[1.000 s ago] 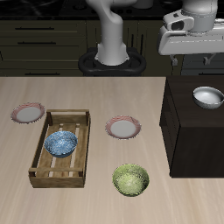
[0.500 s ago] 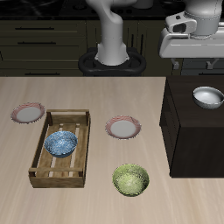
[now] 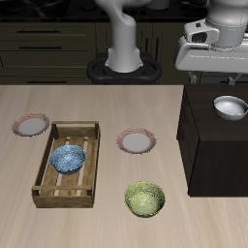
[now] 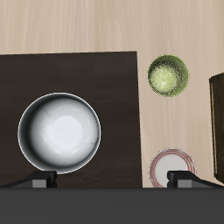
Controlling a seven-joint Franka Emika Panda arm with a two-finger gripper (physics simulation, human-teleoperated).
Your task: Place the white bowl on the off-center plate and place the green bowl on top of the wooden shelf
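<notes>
The white bowl [image 3: 230,107] sits on the flat top of the dark wooden shelf [image 3: 208,145]; it also shows in the wrist view [image 4: 59,131]. My gripper [image 3: 217,70] hangs open and empty above the shelf, a little behind the bowl and well above it. In the wrist view its fingertips [image 4: 39,180] stand wide apart. The green bowl [image 3: 144,199] rests on the table near the front edge and shows in the wrist view too [image 4: 168,74]. The off-center plate [image 3: 30,125] lies beside the crate, far from the shelf.
A second, similar plate [image 3: 137,142] lies mid-table, also seen in the wrist view [image 4: 171,168]. A pale slatted crate [image 3: 44,184] holds a blue patterned bowl [image 3: 67,158]. The robot base [image 3: 124,66] stands at the table's back.
My gripper has shifted slightly toward the white bowl over the shelf and come a little lower. Nothing on the table has moved.
</notes>
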